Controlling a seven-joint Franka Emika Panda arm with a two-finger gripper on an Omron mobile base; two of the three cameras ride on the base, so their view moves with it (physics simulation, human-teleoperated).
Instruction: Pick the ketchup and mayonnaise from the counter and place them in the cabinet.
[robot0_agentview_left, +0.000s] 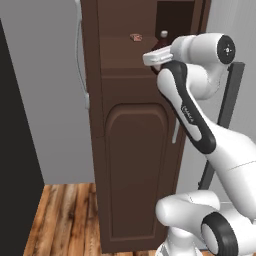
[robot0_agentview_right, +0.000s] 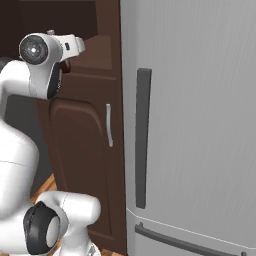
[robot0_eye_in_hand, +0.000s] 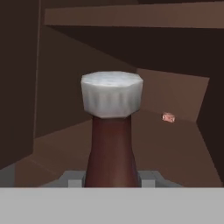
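The ketchup (robot0_eye_in_hand: 111, 148), a dark red-brown bottle with a pale cap (robot0_eye_in_hand: 112, 94), stands between my fingertips, and my gripper (robot0_eye_in_hand: 111, 180) is shut on its body. In the left base view the pale cap (robot0_agentview_left: 164, 34) pokes up just above my hand at the open niche (robot0_agentview_left: 175, 20) of the cabinet (robot0_agentview_left: 135, 150). The hand view looks into that dark brown niche past the bottle. The cabinet's (robot0_agentview_right: 80, 150) arched door below is closed. The mayonnaise and the counter are out of view.
A small reddish object (robot0_eye_in_hand: 168, 117) lies on the niche shelf (robot0_agentview_left: 135, 37). A grey fridge (robot0_agentview_right: 200, 125) with a dark vertical handle (robot0_agentview_right: 142, 135) stands right of the cabinet. A black panel (robot0_agentview_left: 15, 150) is at far left, above the wooden floor (robot0_agentview_left: 65, 215).
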